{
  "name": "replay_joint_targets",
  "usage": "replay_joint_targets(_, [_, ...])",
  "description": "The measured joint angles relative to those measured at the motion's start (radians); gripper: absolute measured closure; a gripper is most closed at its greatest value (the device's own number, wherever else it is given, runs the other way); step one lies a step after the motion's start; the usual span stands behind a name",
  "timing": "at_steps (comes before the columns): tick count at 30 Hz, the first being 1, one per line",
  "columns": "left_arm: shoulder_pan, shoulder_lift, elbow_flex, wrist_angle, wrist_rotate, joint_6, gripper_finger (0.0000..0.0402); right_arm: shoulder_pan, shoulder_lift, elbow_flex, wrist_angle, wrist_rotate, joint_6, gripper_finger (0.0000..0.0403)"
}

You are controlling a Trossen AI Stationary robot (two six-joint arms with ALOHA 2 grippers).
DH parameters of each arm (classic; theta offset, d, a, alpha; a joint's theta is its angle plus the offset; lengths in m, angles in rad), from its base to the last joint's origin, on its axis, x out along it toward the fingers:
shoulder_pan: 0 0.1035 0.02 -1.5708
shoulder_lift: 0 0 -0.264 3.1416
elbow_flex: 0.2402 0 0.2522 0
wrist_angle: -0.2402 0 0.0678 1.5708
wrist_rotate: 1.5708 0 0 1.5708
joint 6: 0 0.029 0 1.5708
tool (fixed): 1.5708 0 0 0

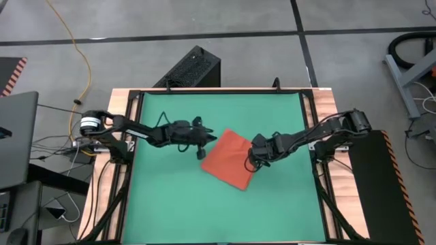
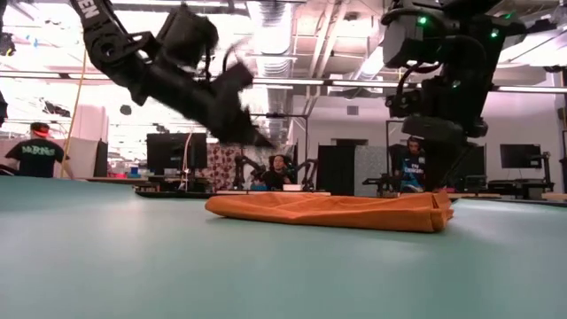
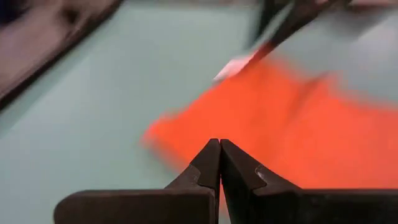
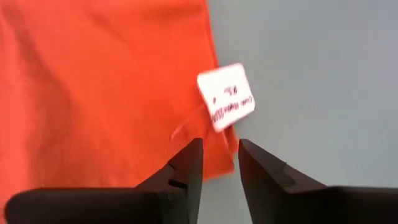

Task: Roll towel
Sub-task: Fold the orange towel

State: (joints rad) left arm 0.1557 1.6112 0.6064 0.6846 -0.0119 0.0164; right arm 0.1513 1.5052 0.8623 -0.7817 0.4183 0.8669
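The orange-red towel (image 1: 228,160) lies folded flat on the green table (image 1: 204,211), a low wrinkled heap in the low view (image 2: 328,211). Its white tag (image 4: 226,97) sticks out at the edge toward the table's right side. My right gripper (image 4: 221,152) stands open over that edge just beside the tag, pointing steeply down (image 1: 253,162). One of its fingers is over the cloth and the other over bare table. My left gripper (image 3: 219,148) is shut and holds nothing. It hangs above the table just off the towel's left corner (image 1: 203,148), clear of the cloth (image 2: 264,140). My right gripper has its open fingers (image 4: 186,163) over the towel's right edge (image 4: 214,140), next to the tag, coming from above. I cannot tell whether the fingertips touch the cloth. The towel lies flat on the table, not lifted.
A black frame and wooden border (image 1: 129,102) surround the green table. A black box (image 1: 194,68) stands beyond the far edge. Bare table lies on the near side (image 1: 218,218) and at the far side (image 1: 225,109). People sit in the room behind (image 2: 282,168).
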Motion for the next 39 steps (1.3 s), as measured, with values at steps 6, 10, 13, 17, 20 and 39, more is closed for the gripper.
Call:
replay_joint_targets(6, [0.023,0.062,0.017,0.059,0.218,0.077,0.0401,0.043,-0.021,0.0,0.026,0.112,-0.011,0.0269])
replay_joint_targets(10, [0.031,0.136,0.076,0.061,0.264,0.133,0.0401,0.097,-0.03,0.0,0.076,0.181,-0.04,0.0273])
replay_joint_targets(13, [0.047,0.192,0.143,0.012,0.262,0.169,0.0402,0.148,-0.029,0.0,0.195,0.191,-0.107,0.0278])
replay_joint_targets(17, [0.079,0.245,0.244,-0.08,0.245,0.214,0.0401,0.213,-0.01,0.001,0.356,0.188,-0.178,0.0285])
replay_joint_targets(20, [0.101,0.288,0.293,-0.184,0.244,0.237,0.0401,0.249,0.004,0.001,0.427,0.19,-0.173,0.0295])
replay_joint_targets(39, [0.113,0.372,0.328,-0.258,0.241,0.225,0.0401,0.315,0.274,0.022,0.571,0.062,-0.105,0.0322])
